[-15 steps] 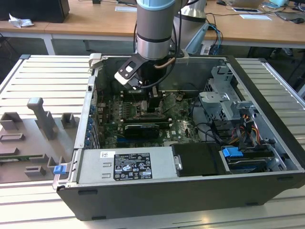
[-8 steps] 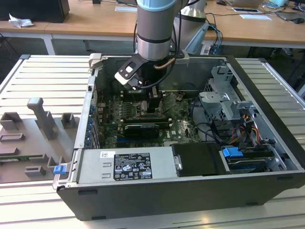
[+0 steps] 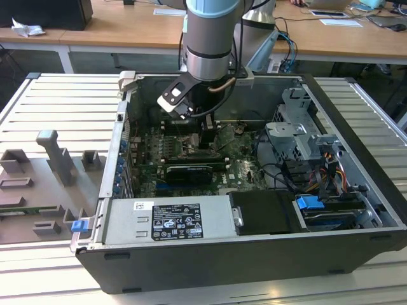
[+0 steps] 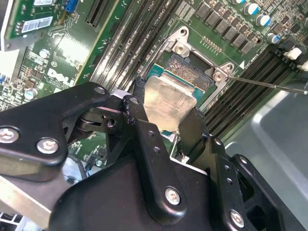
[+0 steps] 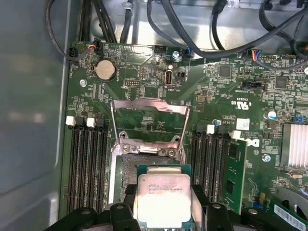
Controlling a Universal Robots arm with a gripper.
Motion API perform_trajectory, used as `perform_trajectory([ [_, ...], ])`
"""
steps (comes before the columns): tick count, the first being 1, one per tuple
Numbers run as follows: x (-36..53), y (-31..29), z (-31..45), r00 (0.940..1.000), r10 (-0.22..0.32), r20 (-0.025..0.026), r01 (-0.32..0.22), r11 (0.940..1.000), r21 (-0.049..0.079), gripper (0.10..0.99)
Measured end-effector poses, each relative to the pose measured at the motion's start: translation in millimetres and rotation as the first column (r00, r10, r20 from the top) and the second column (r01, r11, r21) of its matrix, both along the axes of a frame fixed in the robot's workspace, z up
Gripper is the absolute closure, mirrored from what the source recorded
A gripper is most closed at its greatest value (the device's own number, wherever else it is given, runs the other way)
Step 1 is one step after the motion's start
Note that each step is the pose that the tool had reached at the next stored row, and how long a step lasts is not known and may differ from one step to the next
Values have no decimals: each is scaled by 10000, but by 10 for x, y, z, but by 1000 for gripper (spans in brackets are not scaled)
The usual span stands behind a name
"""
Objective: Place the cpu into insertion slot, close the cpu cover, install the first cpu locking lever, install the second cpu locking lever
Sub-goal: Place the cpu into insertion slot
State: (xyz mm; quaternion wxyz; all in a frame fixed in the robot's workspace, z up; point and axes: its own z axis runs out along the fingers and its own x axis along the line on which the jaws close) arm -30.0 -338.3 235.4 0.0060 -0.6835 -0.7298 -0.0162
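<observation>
In both wrist views my gripper (image 4: pixel 163 115) (image 5: pixel 163 198) is shut on the cpu (image 4: pixel 166 98) (image 5: pixel 162 202), a flat square chip with a pale silvery top, gripped by two opposite edges between black fingers (image 4: pixel 139 108). The chip hangs just over the insertion slot (image 4: pixel 192 70) (image 5: pixel 129 166), a dark square socket with a silvery rim, and covers part of it. The cpu cover (image 5: pixel 149 103), a thin metal frame, stands swung open beyond the slot. A thin metal lever rod (image 4: pixel 269 84) sticks out from one socket corner. In the exterior view the gripper (image 3: pixel 206 136) is down inside the computer case.
Long black memory slots (image 5: pixel 86 163) (image 5: pixel 209 159) flank the socket on both sides. A green card (image 5: pixel 235 175) stands close by. Black cables (image 5: pixel 192 33) run along the board's far edge. The case (image 3: pixel 114 159) walls, power supply (image 3: pixel 172 219) and drive cage (image 3: pixel 299 130) hem in the arm.
</observation>
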Motion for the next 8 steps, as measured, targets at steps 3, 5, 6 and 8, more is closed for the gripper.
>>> perform_trajectory([
  [3,9,17,-47,10000,-78,0,78,10000,0,561],
  [5,13,26,-74,9997,-240,0,240,9997,1,561],
  [6,13,38,-88,9996,-275,-1,275,9996,-1,561],
  [8,14,57,-108,9996,-284,0,284,9996,0,561],
])
